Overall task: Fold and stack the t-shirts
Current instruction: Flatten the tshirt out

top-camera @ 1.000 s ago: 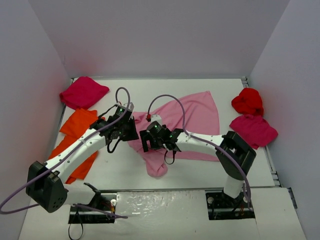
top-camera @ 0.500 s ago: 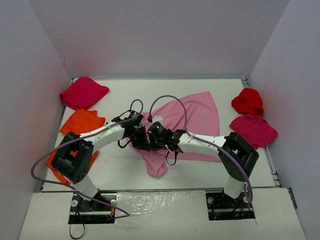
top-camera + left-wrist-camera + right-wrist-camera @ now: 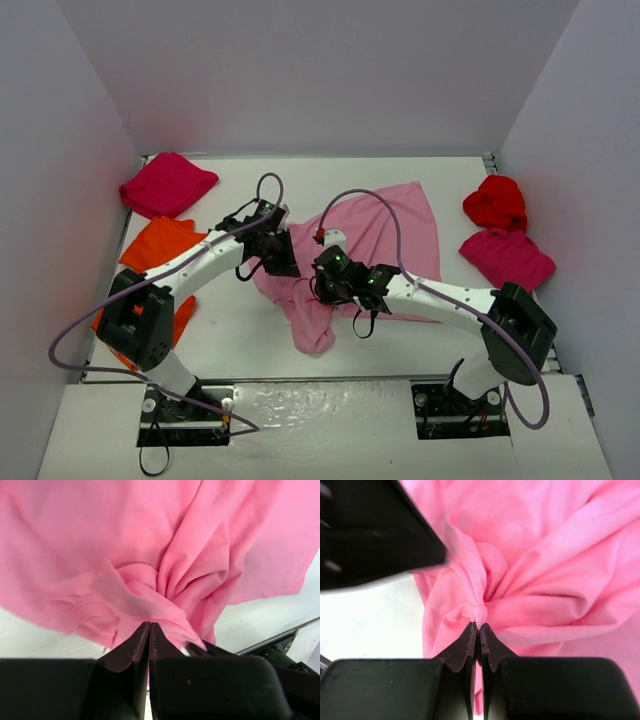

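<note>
Though partly flat, bunched pink t-shirt (image 3: 400, 225)

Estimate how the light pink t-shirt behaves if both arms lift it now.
Probably floppy: the light pink soft cloth t-shirt gathers into deep folds at the right gripper, so it should sag between the grippers. Likely light: it lies thin and flat on the white table. It might slip, since the right gripper holds only a small tuck and the left gripper holds nothing.
</note>
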Tool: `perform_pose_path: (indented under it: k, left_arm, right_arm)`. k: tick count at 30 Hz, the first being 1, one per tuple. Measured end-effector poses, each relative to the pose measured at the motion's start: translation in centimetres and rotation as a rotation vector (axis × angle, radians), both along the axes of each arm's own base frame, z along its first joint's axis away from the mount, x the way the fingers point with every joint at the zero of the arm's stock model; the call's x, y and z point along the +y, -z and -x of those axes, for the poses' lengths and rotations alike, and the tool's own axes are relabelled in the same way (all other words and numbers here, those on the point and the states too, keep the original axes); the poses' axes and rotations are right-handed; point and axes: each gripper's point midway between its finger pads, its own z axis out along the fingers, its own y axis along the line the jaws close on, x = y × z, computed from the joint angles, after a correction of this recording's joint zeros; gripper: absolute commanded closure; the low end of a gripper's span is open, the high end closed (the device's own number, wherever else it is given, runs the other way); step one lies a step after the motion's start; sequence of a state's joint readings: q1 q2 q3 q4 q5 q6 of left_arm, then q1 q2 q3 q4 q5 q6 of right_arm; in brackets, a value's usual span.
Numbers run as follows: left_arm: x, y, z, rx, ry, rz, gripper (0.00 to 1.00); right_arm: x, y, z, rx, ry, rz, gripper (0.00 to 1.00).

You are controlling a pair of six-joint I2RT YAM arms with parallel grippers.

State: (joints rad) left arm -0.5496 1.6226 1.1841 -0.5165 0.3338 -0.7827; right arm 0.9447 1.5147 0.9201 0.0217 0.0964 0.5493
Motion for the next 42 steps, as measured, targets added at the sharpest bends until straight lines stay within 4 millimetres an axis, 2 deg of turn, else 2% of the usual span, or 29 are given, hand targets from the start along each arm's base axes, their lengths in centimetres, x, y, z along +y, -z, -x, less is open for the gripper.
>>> perform_pose_path:
  k: [5, 8, 11, 15, 19, 23, 33, 34, 35, 36, 37, 38, 40, 42]
  left_arm:
    - [2.4, -2.5, -0.8, -0.081, -0.054, -0.032, 1.00]
    - [3.1, -2.8, -1.3, -0.088, -0.077, -0.031, 1.00]
    - [3.1, -1.3, -1.1, -0.052, -0.081, -0.016, 1.00]
    - [2.4, 1.9, -0.4, 0.052, -0.064, -0.004, 1.00]
    - [1.5, 3.7, -0.3, 0.110, -0.050, 0.020, 1.00]
    - [0.9, 4.2, -0.5, 0.127, -0.038, 0.040, 1.00]
    - [-0.2, 2.5, -2.4, 0.082, -0.024, 0.064, 1.00]
    - [-0.3, 2.3, -2.6, 0.077, -0.023, 0.065, 1.00]
    - [-0.4, 2.0, -2.8, 0.071, -0.021, 0.066, 1.00]
    - [-0.5, 1.8, -3.1, 0.065, -0.018, 0.069, 1.00]
    - [-0.6, 1.6, -3.3, 0.059, -0.016, 0.071, 1.00]
    - [-0.7, 1.5, -3.5, 0.054, -0.014, 0.072, 1.00]
    - [-0.8, 1.3, -3.7, 0.048, -0.012, 0.073, 1.00]
    - [-0.7, 1.2, -3.7, 0.048, -0.011, 0.069, 1.00]
  right_arm:
    - [-1.4, -1.9, 0.8, -0.015, 0.018, -0.014, 1.00]
    - [-2.5, -3.6, 1.4, -0.027, 0.037, -0.035, 1.00]
    - [-3.9, -5.7, 2.7, -0.037, 0.052, -0.074, 1.00]
    - [-5.7, -7.7, 4.2, -0.040, 0.081, -0.136, 1.00]
    - [-6.9, -7.1, 6.0, -0.002, 0.094, -0.135, 1.00]
    - [-8.0, -5.2, 8.0, 0.062, 0.093, -0.083, 1.00]
    - [-9.5, -3.6, 10.9, 0.154, 0.089, -0.058, 0.99]
    - [-9.9, -3.4, 11.3, 0.166, 0.088, -0.056, 0.92]
    - [-10.2, -3.1, 11.7, 0.177, 0.087, -0.053, 0.81]
    - [-10.5, -2.9, 12.1, 0.188, 0.086, -0.050, 0.64]
    - [-10.8, -2.7, 12.4, 0.201, 0.088, -0.047, 0.51]
    - [-11.0, -2.5, 12.7, 0.213, 0.090, -0.043, 0.42]
    - [-11.4, -2.2, 13.2, 0.230, 0.093, -0.037, 0.31]
    - [-11.7, -2.2, 13.4, 0.231, 0.094, -0.035, 0.29]
